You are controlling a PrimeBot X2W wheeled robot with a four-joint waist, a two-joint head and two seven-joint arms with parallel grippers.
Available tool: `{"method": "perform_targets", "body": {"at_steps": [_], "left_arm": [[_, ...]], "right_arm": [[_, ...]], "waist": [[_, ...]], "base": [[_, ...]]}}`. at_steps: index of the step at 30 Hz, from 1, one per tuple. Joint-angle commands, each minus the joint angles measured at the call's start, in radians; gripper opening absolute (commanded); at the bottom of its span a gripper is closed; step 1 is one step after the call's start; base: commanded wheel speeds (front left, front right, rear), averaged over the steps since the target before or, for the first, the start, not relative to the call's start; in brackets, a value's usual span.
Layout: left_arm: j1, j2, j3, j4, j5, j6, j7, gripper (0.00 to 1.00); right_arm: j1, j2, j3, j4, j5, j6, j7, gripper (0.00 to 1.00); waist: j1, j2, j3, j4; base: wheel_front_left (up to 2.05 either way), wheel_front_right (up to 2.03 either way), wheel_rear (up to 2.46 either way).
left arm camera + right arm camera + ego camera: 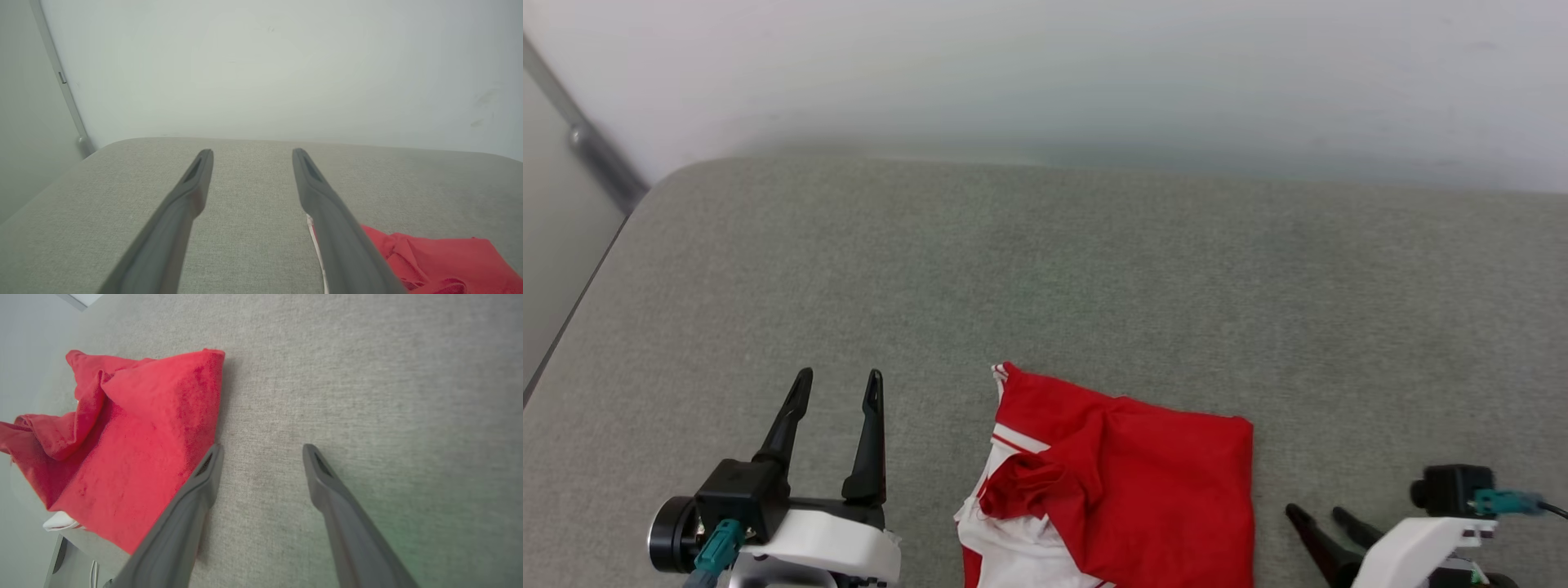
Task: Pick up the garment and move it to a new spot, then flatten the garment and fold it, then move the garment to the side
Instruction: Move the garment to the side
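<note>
The garment (1127,482) is a red jersey with white sleeves and striped trim, lying rumpled and partly folded at the near edge of the grey padded table (1045,269); its lower part runs off the bottom of the head view. My left gripper (837,384) stands open to its left, a short gap away, nothing between its fingers. In the left wrist view the garment (441,257) lies to the right of the open left gripper (251,153). My right gripper (1315,513) is open just right of the garment. In the right wrist view, the right gripper (261,448) has its left finger beside the garment's (139,441) edge.
A pale wall (1094,73) rises behind the table's far edge. A grey pipe (596,155) runs down past the table's far left corner. The table's near edge and the floor show at the lower left of the right wrist view.
</note>
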Motion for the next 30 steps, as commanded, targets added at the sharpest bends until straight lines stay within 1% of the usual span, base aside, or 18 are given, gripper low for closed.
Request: {"method": "perform_targets", "body": {"at_steps": [1,7,10,13,14,15,16,21,22,24,28,29,30], "left_arm": [[-0.017,-0.005,0.002,-0.005,0.007,-0.005,-0.004,1.0],[-0.044,-0.025,0.013,-0.002,0.015,-0.016,-0.004,1.0],[-0.054,-0.037,0.021,0.001,0.019,-0.025,-0.003,1.0],[-0.059,-0.045,0.025,0.006,0.024,-0.031,-0.003,1.0],[-0.062,-0.05,0.029,0.011,0.027,-0.035,-0.003,1.0],[-0.062,-0.05,0.029,0.011,0.027,-0.035,-0.003,1.0],[-0.063,-0.054,0.031,0.014,0.03,-0.038,-0.003,1.0],[-0.048,-0.061,0.044,0.028,0.041,-0.047,-0.003,1.0],[-0.04,-0.06,0.046,0.031,0.045,-0.053,-0.003,1.0],[-0.038,-0.06,0.047,0.03,0.044,-0.053,-0.003,1.0],[-0.025,-0.05,0.053,0.031,0.047,-0.057,-0.003,1.0],[-0.025,-0.05,0.053,0.031,0.047,-0.057,-0.003,1.0],[-0.021,-0.049,0.055,0.029,0.047,-0.056,-0.003,1.0]], "right_arm": [[-0.021,-0.008,0.02,0.012,0.022,0.0,0.013,1.0],[-0.085,-0.031,0.152,0.066,0.166,0.0,0.09,1.0],[-0.107,-0.038,0.185,0.101,0.227,-0.001,0.123,1.0],[-0.118,-0.045,0.203,0.128,0.25,-0.001,0.146,1.0],[-0.128,-0.047,0.214,0.151,0.27,-0.001,0.158,0.43],[-0.128,-0.047,0.214,0.151,0.27,-0.001,0.158,0.43],[-0.134,-0.051,0.22,0.154,0.274,-0.001,0.151,0.0],[-0.164,-0.079,0.248,0.134,0.273,-0.001,0.113,0.0],[-0.181,-0.098,0.255,0.122,0.246,-0.001,0.095,0.0],[-0.191,-0.105,0.257,0.112,0.233,-0.001,0.084,0.0],[-0.241,-0.153,0.292,0.055,0.102,0.0,0.085,0.0],[-0.241,-0.153,0.292,0.055,0.102,0.0,0.085,0.0],[-0.252,-0.161,0.302,0.04,0.079,0.0,0.094,0.0]], "waist": [[0.0,0.0,0.029,0.025],[0.0,0.0,0.078,0.054],[0.0,0.0,0.101,0.064],[0.0,0.0,0.111,0.069],[0.0,0.0,0.115,0.072],[0.0,0.0,0.115,0.072],[0.0,0.0,0.116,0.072],[0.0,0.0,0.093,0.059],[0.0,0.0,0.078,0.047],[0.0,0.0,0.07,0.04],[0.0,0.0,0.038,-0.02],[0.0,0.0,0.038,-0.02],[0.0,0.0,0.033,-0.039]], "base": [[0.0,0.0,0.0],[0.0,0.0,0.0],[0.0,0.0,0.0],[0.0,0.0,0.0],[0.0,0.0,0.0],[0.0,0.0,0.0],[0.0,0.0,0.0],[0.0,0.0,0.0],[0.0,0.0,0.0],[0.0,0.0,0.0],[0.0,0.0,0.0],[0.0,0.0,0.0],[0.0,0.0,0.0]]}}
